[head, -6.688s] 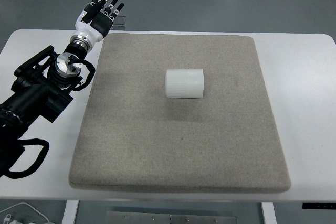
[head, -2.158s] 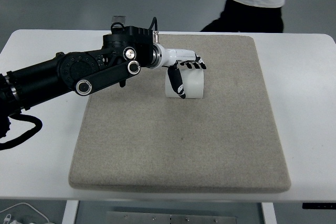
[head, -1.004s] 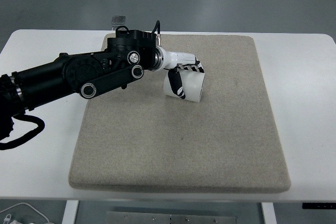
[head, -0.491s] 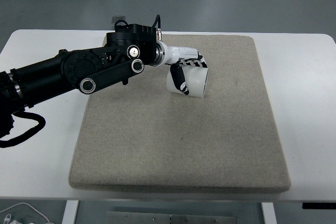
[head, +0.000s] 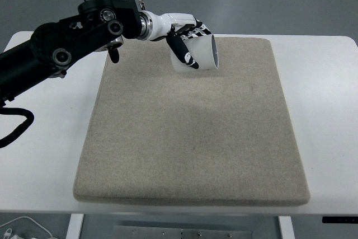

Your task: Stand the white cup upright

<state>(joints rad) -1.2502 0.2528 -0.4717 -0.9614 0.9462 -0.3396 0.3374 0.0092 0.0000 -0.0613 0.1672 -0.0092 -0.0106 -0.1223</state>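
The white ribbed cup (head: 202, 53) is held in the air above the far part of the grey mat (head: 190, 138), tilted, with its dark opening facing right. My left hand (head: 187, 40) is shut on the cup, its thumb across the near side and its fingers over the top. The black left arm (head: 72, 32) reaches in from the left edge. The right arm is out of view.
The grey felt mat covers most of the white table (head: 327, 110). The table's near edge runs along the bottom of the picture.
My left hand reached from the far left to the lying cup, closed on it, lifted it off the mat and carried it up and back, tilting it.
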